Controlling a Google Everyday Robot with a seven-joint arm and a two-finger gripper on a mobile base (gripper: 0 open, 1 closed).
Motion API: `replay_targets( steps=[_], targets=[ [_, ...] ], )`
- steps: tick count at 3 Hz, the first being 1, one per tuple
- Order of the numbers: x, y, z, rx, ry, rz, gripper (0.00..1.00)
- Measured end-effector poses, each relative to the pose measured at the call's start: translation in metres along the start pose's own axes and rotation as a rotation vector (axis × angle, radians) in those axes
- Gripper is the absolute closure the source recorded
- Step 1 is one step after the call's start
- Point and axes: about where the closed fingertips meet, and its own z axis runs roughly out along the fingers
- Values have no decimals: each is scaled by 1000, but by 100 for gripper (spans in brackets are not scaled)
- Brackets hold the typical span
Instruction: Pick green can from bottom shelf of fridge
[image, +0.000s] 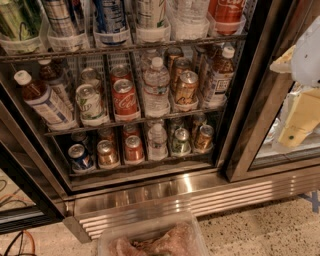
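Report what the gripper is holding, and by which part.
Nothing that shows: the gripper hangs at the right, before the glass door, apart from the green can, which stands on the bottom shelf.

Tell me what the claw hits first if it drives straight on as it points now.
Probably the surface below: the claw, open at the right edge, points nearly straight down at it, though depth is unclear. The green can sits lower, further left.
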Motion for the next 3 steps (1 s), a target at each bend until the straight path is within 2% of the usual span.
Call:
replay_targets(
  steps=[1, 2, 3],
  targets=[
    [0, 0, 0, 0, 0, 0, 0],
    [-3, 10, 15, 3, 8, 17, 0],
    [3, 25, 47, -1, 15, 116, 0]
  ],
)
